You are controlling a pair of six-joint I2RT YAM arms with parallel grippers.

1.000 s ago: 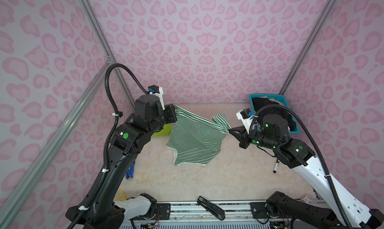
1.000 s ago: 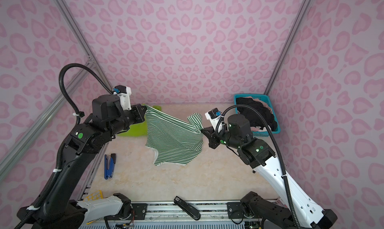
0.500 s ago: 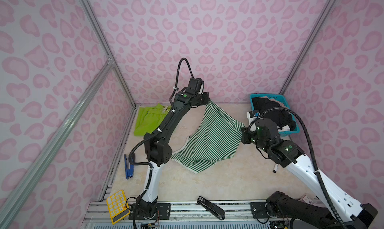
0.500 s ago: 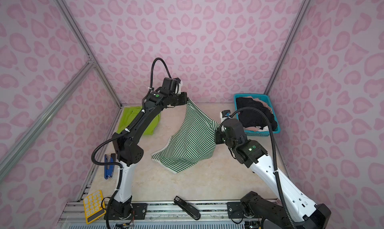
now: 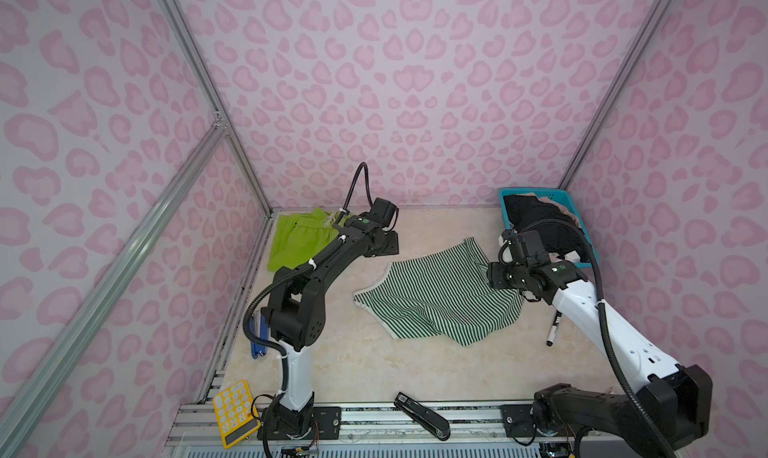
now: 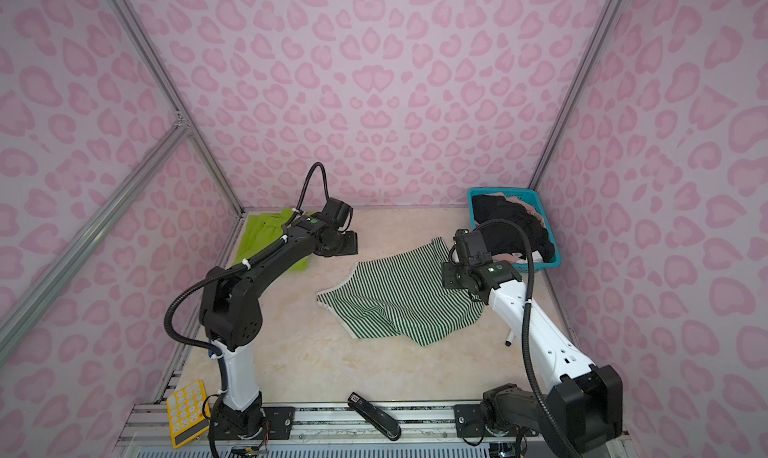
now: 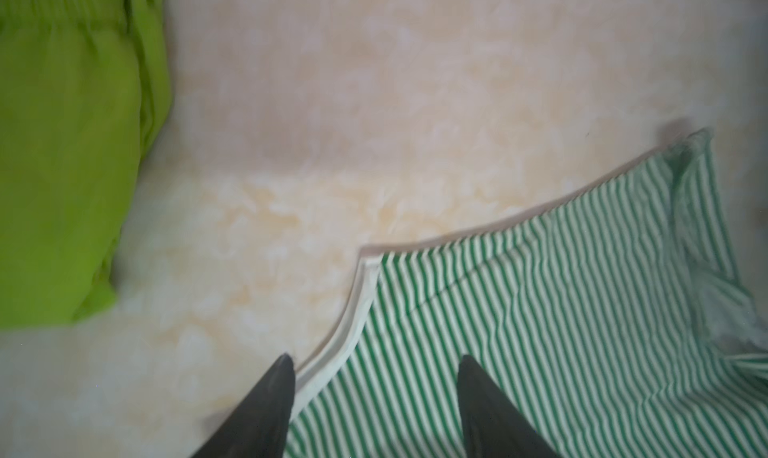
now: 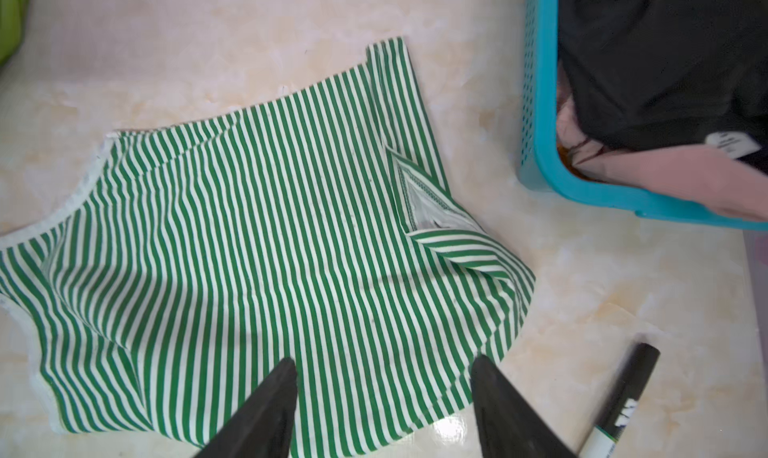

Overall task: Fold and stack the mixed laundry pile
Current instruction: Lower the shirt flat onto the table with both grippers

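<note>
The green-and-white striped top (image 5: 436, 294), hanging between the arms a second ago, now lies spread on the tabletop (image 5: 332, 364) beneath the left gripper (image 7: 374, 360) and the right gripper (image 8: 384, 362), both apart and empty. I'd flatten the flipped corner (image 8: 457, 248) ahead of the right gripper before folding.

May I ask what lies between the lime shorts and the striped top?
Only bare table, seen in the left wrist view between the shorts and the top.
</note>
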